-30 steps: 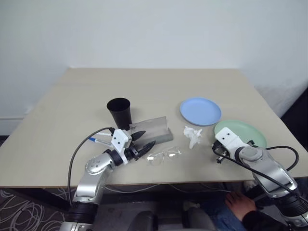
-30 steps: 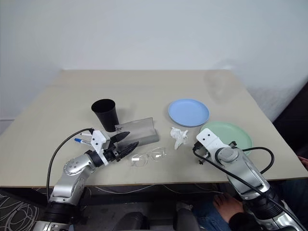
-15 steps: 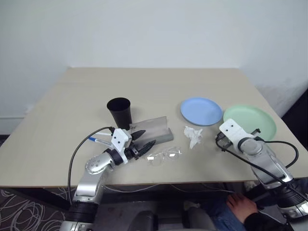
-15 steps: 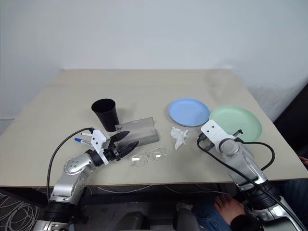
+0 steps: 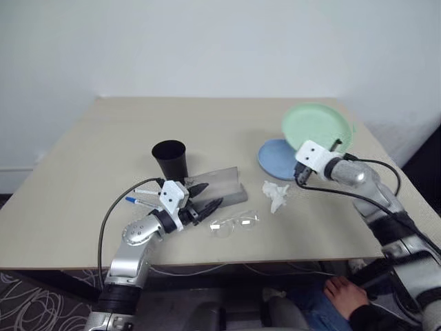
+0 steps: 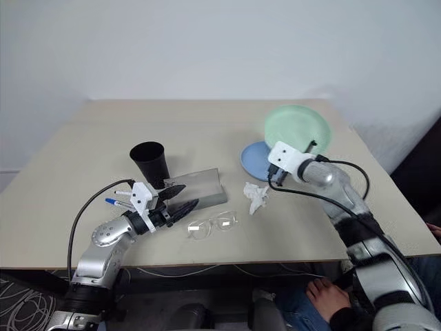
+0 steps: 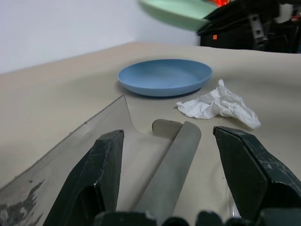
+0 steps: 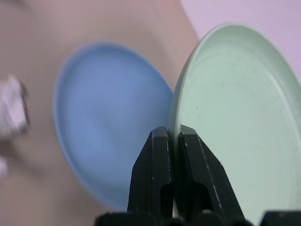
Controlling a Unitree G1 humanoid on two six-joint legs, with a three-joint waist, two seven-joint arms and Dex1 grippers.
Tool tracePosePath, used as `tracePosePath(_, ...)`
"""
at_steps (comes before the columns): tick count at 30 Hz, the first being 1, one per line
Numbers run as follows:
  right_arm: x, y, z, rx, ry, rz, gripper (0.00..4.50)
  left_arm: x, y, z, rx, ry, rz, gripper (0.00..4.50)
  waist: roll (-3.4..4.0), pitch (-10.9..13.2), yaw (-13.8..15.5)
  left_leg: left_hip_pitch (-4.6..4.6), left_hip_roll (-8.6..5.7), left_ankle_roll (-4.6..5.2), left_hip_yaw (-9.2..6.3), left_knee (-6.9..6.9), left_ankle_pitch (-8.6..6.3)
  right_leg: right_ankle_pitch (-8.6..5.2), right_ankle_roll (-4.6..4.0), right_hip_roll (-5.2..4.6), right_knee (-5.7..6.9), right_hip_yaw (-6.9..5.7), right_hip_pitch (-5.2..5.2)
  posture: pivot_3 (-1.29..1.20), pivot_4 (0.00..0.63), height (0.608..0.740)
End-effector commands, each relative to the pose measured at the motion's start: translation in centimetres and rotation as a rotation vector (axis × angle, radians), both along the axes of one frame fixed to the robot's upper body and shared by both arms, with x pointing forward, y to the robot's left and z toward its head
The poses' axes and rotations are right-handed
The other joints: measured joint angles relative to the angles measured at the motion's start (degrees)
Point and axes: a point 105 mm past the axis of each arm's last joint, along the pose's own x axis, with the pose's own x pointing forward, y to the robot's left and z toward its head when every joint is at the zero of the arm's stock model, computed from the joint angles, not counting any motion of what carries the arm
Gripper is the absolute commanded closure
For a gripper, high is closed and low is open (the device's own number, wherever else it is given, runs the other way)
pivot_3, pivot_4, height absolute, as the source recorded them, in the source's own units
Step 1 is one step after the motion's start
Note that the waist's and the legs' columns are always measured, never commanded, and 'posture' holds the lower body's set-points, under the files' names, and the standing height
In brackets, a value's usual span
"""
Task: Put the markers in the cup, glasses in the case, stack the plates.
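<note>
My right gripper (image 8: 171, 135) is shut on the rim of the mint green plate (image 5: 318, 125), holding it tilted in the air above the far side of the light blue plate (image 5: 274, 158). The left gripper (image 5: 205, 196) hovers open in front of the grey case (image 5: 222, 183), which lies open beside the black cup (image 5: 171, 159). The clear glasses (image 5: 234, 223) lie on the table just right of the left gripper. Two white markers (image 5: 140, 196) lie behind that hand, left of the case. From the left wrist, the case (image 7: 141, 155) sits between the open fingers, with the blue plate (image 7: 164, 76) beyond.
A crumpled white tissue (image 5: 275, 194) lies between the glasses and the blue plate. The beige table (image 5: 103, 138) stands against a white wall. A person's hand (image 5: 342, 292) shows below the table's front edge on the right, and cables lie on the floor at the left.
The right gripper has lifted the green plate off the table and carried it up, away and leftward until it hangs tilted over the blue plate. The left arm has kept still.
</note>
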Motion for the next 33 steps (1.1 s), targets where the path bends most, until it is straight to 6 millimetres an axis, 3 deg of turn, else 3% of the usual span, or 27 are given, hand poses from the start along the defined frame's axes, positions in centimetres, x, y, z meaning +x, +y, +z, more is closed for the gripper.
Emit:
tracePosePath(1, 1.2, 0.9, 0.7, 0.011, 0.008, 0.079, 4.48, 0.2, -0.2, 1.6, 0.007, -0.063, -0.007, 1.28, 0.0, 0.0, 0.0, 0.0, 0.0, 0.0, 0.0, -0.01, 0.0, 0.01, -0.01, 0.0, -0.01, 0.01, 0.0, 0.0, 0.0, 0.72)
tracePosePath(5, 1.6, 1.8, -0.3, 0.009, 0.064, 0.131, 4.48, -0.1, 0.3, 1.6, 0.011, -0.062, 0.011, 1.28, 0.01, -0.01, 0.2, -0.06, -0.01, 0.01, -0.05, -0.04, 0.0, 0.02, 0.01, -0.02, -0.02, 0.0, -0.02, 0.0, 0.0, 0.72)
tracePosePath(6, 1.7, 1.8, -0.5, 0.002, 0.074, 0.133, 4.24, -0.2, 0.4, 1.5, 0.012, -0.062, 0.017, 1.28, 0.03, -0.02, 0.12, -0.06, -0.02, 0.02, -0.04, -0.04, -0.01, 0.02, 0.02, -0.02, -0.04, 0.0, -0.02, 0.0, 0.0, 0.72)
tracePosePath(11, 1.9, 1.7, -1.0, -0.008, 0.101, 0.131, 2.72, -0.5, 0.8, 1.4, 0.015, -0.059, 0.036, 1.28, 0.12, -0.02, 0.07, -0.01, 0.0, 0.04, -0.04, -0.05, -0.02, 0.07, 0.06, -0.03, 0.0, 0.08, -0.05, 0.0, 0.0, 0.72)
tracePosePath(15, 1.9, 1.6, -0.9, -0.011, 0.102, 0.143, 1.22, -0.7, 1.0, 1.3, 0.018, -0.056, 0.04, 1.28, 0.18, -0.02, 0.04, 0.12, 0.02, 0.03, -0.04, -0.05, -0.02, 0.07, 0.04, -0.01, 0.14, 0.14, -0.02, 0.0, 0.0, 0.72)
tracePosePath(18, 2.2, 1.8, 0.3, 0.046, 0.075, 0.139, 0.24, -0.7, 1.2, 1.3, 0.021, -0.057, 0.042, 1.28, 0.21, -0.01, 0.04, 0.14, 0.01, 0.02, -0.02, -0.05, -0.02, 0.06, 0.03, 0.0, 0.23, 0.19, -0.04, 0.0, 0.0, 0.72)
tracePosePath(24, 1.7, 1.2, 2.5, 0.336, 0.222, 0.093, 0.24, -0.5, 1.2, 1.3, 0.024, -0.06, 0.038, 1.28, 0.24, -0.01, 0.06, 0.21, 0.0, 0.03, -0.01, -0.01, -0.02, 0.07, 0.07, 0.0, 0.41, 0.37, -0.08, 0.0, 0.0, 0.72)
tracePosePath(33, -2.9, 1.1, 1.5, 0.593, 0.596, 0.025, 0.11, -0.3, 0.7, 1.4, 0.022, -0.061, 0.018, 1.28, 0.27, -0.01, 0.26, 0.24, -0.01, 0.01, -0.02, 0.18, -0.03, -0.03, 0.03, -0.04, 0.8, 0.39, -0.15, 0.0, 0.0, 0.72)
